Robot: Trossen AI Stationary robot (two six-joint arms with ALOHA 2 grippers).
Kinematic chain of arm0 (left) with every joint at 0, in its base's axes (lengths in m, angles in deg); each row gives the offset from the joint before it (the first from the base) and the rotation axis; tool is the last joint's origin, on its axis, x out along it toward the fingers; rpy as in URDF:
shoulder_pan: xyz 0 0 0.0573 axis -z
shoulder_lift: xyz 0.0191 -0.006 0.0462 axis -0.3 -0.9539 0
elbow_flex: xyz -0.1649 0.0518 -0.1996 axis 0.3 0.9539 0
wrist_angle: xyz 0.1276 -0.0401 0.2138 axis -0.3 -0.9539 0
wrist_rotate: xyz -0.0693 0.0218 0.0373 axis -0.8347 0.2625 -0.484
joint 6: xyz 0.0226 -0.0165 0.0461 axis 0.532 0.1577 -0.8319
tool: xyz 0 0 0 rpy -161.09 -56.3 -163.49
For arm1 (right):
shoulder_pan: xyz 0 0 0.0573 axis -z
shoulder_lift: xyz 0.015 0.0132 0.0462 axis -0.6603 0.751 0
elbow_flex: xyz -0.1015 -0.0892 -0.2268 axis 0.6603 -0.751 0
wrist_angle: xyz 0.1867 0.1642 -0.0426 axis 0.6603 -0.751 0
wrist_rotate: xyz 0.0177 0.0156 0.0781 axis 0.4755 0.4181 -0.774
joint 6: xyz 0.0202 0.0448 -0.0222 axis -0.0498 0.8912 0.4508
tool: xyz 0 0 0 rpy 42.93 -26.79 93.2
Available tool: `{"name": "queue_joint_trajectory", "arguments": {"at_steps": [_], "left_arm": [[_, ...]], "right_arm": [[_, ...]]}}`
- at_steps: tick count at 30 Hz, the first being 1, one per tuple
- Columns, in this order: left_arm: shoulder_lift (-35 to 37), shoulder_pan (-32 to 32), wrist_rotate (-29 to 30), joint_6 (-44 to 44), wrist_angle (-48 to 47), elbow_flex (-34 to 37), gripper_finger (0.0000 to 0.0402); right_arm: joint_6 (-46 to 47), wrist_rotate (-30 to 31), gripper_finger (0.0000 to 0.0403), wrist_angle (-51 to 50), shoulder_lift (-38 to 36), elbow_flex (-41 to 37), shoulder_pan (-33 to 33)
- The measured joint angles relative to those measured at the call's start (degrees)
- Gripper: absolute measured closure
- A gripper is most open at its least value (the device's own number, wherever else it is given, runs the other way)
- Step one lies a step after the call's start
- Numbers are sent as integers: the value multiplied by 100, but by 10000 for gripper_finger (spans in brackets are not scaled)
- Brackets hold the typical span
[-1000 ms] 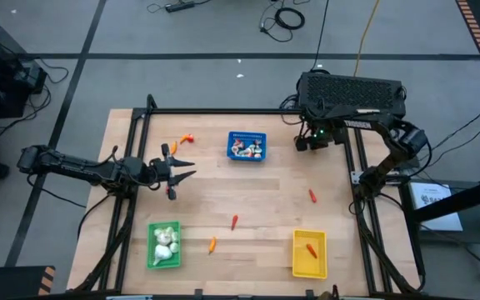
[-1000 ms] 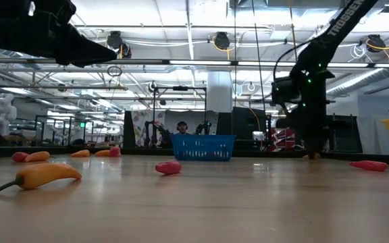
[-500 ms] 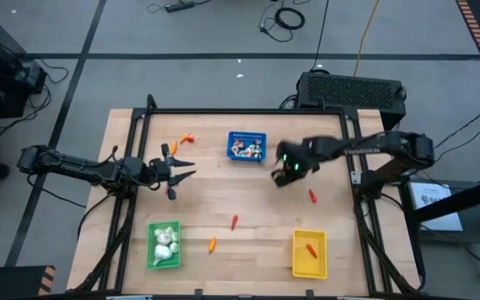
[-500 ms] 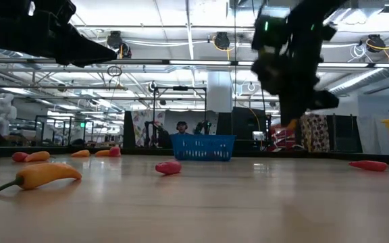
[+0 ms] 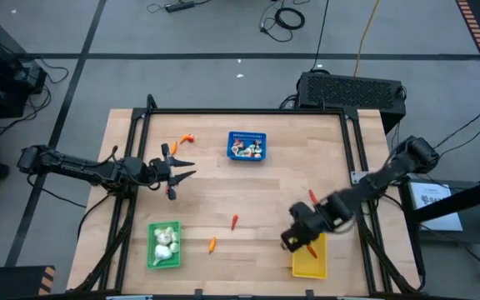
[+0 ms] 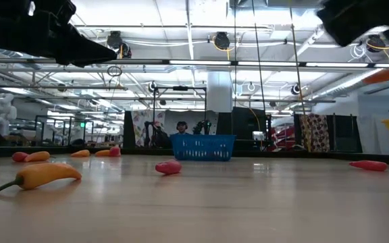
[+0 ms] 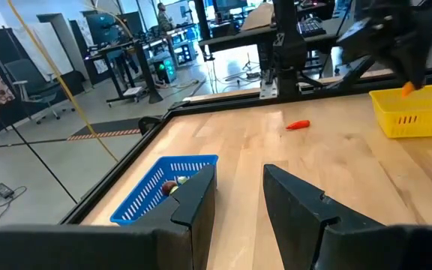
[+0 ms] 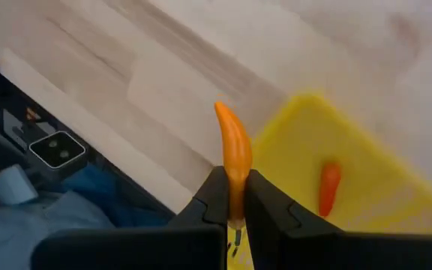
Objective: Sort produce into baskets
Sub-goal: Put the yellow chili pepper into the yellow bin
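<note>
My right gripper point(image 5: 300, 240) hangs over the left rim of the yellow basket point(image 5: 310, 255), shut on an orange pepper-like stick point(image 8: 233, 146). One orange-red piece point(image 8: 328, 187) lies in that basket. My left gripper point(image 5: 180, 172) waits open and level over the table's left part, touching nothing. The green basket point(image 5: 164, 245) holds white bulbs. The blue basket point(image 5: 247, 146) at the far middle holds small white-and-red pieces. Loose produce lies on the wood: a red stick point(image 5: 312, 196), an orange-red one point(image 5: 234, 222), an orange one point(image 5: 212, 244) and two at the far left point(image 5: 187, 137). My right gripper pinches the orange stick by its thicker end point(image 8: 235, 178) between its two fingers point(image 8: 216, 199). The fingers slant down toward the table. The stick juts out past the fingertips along them, its pointed tip free. It is lifted clear, above the yellow basket's rim point(image 8: 291, 124).
A black frame point(image 5: 240, 112) runs around the wooden table. In the low view an orange-yellow pepper point(image 6: 39, 175) and a red piece point(image 6: 168, 167) lie on the near wood, with the blue basket point(image 6: 202, 146) behind them. Bare wood lies between the baskets.
My right gripper has swung from the table's far right corner, past the blue basket, toward the near edge, and now stands over the yellow basket. It has rolled on the way and stays shut on the orange stick.
</note>
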Motion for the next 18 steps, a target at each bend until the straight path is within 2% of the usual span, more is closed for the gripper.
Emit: {"name": "queue_joint_trajectory", "arguments": {"at_steps": [4, 9, 18], "left_arm": [[0, 0, 2, 2, 2, 0, 279], [0, 0, 2, 2, 4, 0, 279], [2, -2, 2, 4, 28, 0, 279]], "right_arm": [[1043, 449, 383, 4, 2, 0, -611], [1725, 818, 363, -95, 8, 0, -1016], [1999, 639, 305, -320, 267, -2, -1214]]}}
